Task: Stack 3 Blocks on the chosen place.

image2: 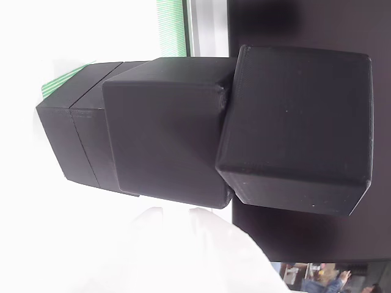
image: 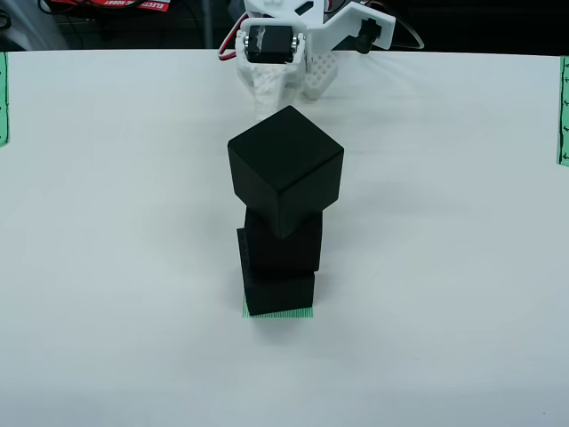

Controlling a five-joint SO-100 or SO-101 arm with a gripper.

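You see a white tabletop (image: 107, 222) with a stack of three matte black cubes near its middle. The bottom cube (image: 279, 292) sits on the green striped square (image: 277, 313), whose edge peeks out beneath it. The middle cube (image: 280, 245) rests on top, roughly aligned. The top cube (image: 285, 169) is twisted, one corner facing you, overhanging the stack. At the tabletop's far edge stands the white arm (image: 284, 58), close to the cubes. You cannot tell how wide its gripper stands. Green strips (image: 563, 111) mark the side edges.
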